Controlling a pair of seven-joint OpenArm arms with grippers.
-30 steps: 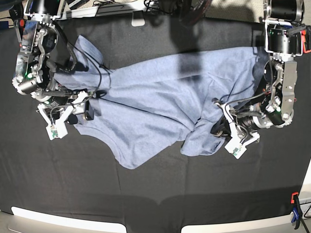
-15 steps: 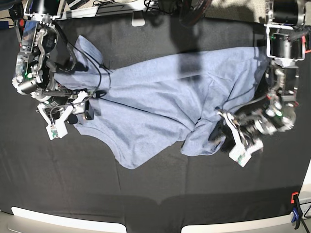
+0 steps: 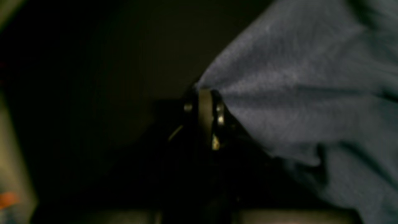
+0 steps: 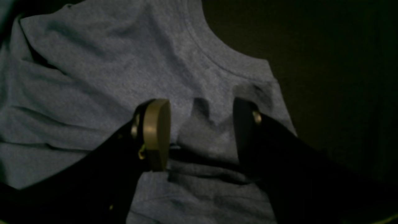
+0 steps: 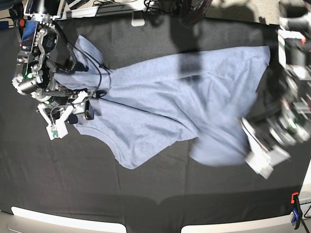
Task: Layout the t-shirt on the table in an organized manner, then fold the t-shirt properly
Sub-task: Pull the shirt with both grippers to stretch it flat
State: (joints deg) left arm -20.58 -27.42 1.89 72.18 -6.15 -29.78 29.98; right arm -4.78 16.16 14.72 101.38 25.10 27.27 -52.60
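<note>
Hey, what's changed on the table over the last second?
The left tool, shut on the t-shirt, has swung out toward the table's right edge in the base view, dragging that bunched corner with it. The right tool stays open over the collar end, unmoved.

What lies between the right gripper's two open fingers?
In the right wrist view, only the t-shirt, a wrinkled fold near its collar, lies between the right gripper fingers.
</note>
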